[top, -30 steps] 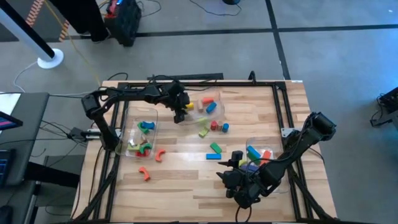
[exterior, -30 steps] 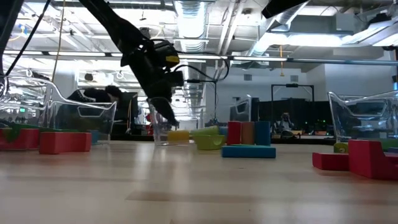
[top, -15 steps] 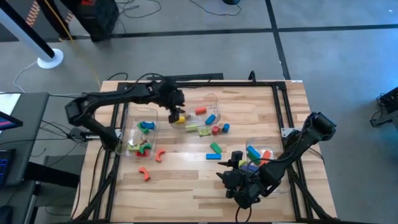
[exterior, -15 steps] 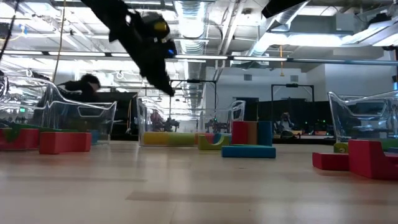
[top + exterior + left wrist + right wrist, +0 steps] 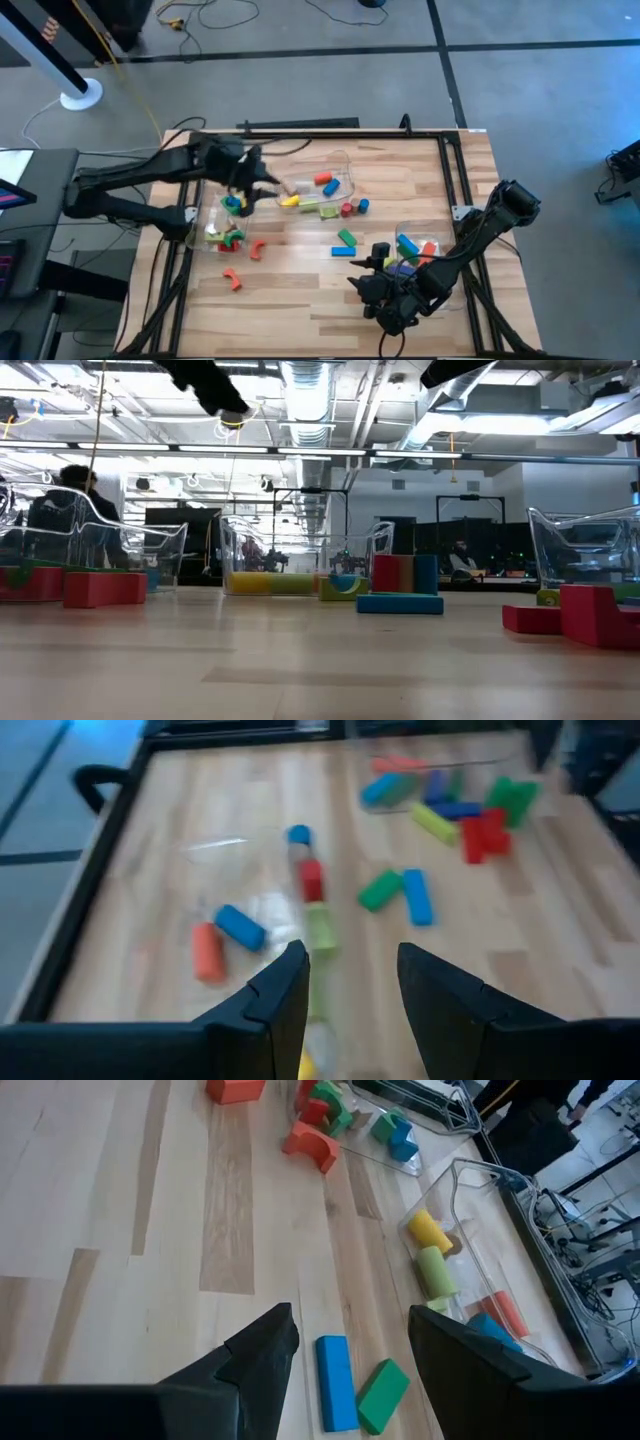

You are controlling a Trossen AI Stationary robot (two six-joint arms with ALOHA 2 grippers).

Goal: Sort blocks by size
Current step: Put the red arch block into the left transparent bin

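The blocks lie scattered over the wooden table and in three clear bins. A yellow block [image 5: 289, 200] lies on the floor of the middle bin [image 5: 345, 160] beside an orange block [image 5: 322, 178], a blue one [image 5: 332, 187] and a green one [image 5: 308, 207]. It also shows in the low view [image 5: 250, 582]. My left gripper [image 5: 262, 185] [image 5: 350, 970] is open and empty, high above the table between the left bin [image 5: 205, 205] and the middle bin. My right gripper [image 5: 368, 272] [image 5: 345, 1330] is open and empty near the table's front edge, pointing at a blue bar [image 5: 335, 1380] and a green block [image 5: 380, 1395].
The left bin holds blue, green and red blocks. The right bin [image 5: 440, 232] holds green, blue, orange and purple ones. A red cylinder [image 5: 345, 208], a blue cylinder [image 5: 361, 205], a red arch [image 5: 257, 250] and an orange block [image 5: 232, 280] lie loose on the table.
My left gripper came down into the middle bin with the yellow block and let it go. It has then risen and gone toward the table's left edge. The yellow block now lies on the bin's floor. My right arm has kept still.
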